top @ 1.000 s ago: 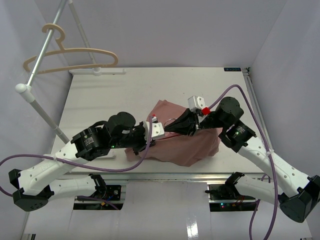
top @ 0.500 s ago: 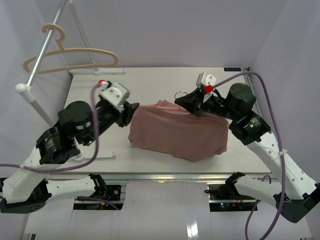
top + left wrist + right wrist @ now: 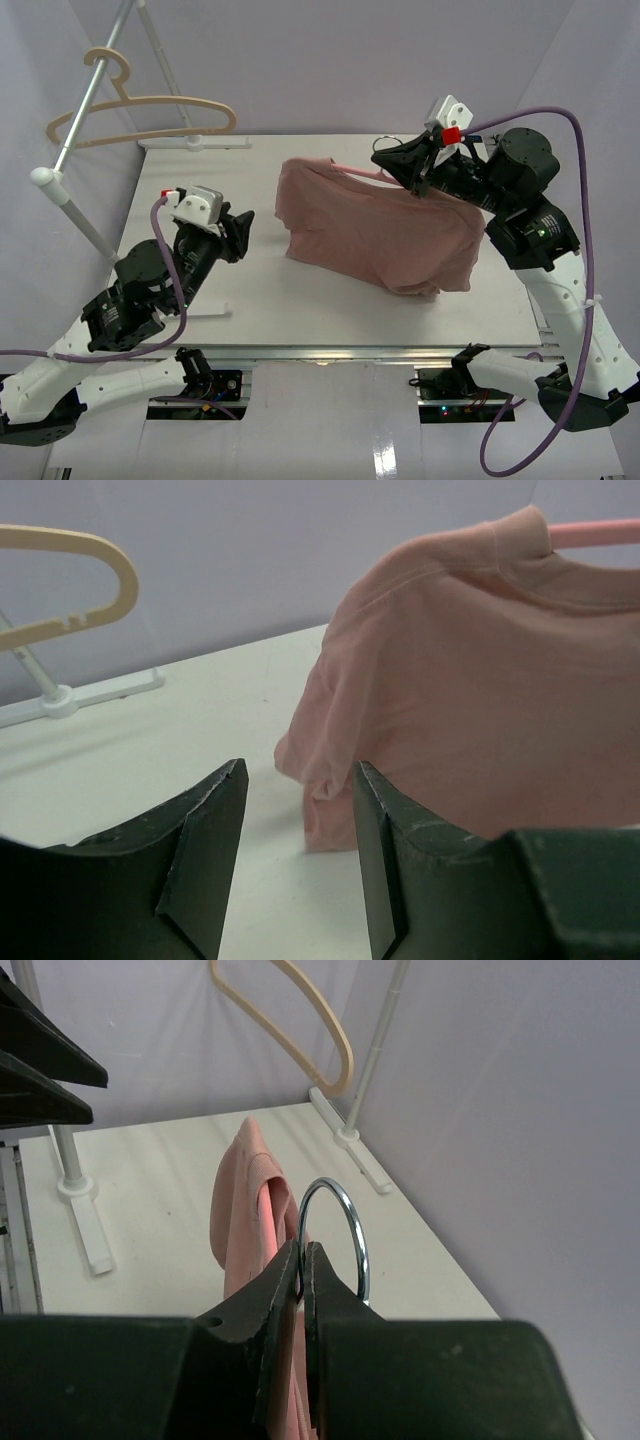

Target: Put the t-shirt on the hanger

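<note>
Hook of hanger [image 3: 600, 532] pinched by right end effector [image 3: 302, 1258], t-shirt [image 3: 380, 225] draped over it; left end effector [image 3: 297, 785] spread, apart.

Bare table [image 3: 250, 190] lies left of the hanging t-shirt [image 3: 380, 230]; rack [image 3: 82, 110] crowds far-left corner.

White arms [image 3: 55, 368]; blk joints [image 3: 140, 272]; purple cables [image 3: 538, 110]

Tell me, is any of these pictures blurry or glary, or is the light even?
Top external: soft, even light, only faint shadows on the table beneath the t-shirt. Left wrist: the left gripper's fingers loom dark and slightly soft-edged, the t-shirt sharper. Right wrist: bright glints on the hanger's metal hook, no real glare.
</note>
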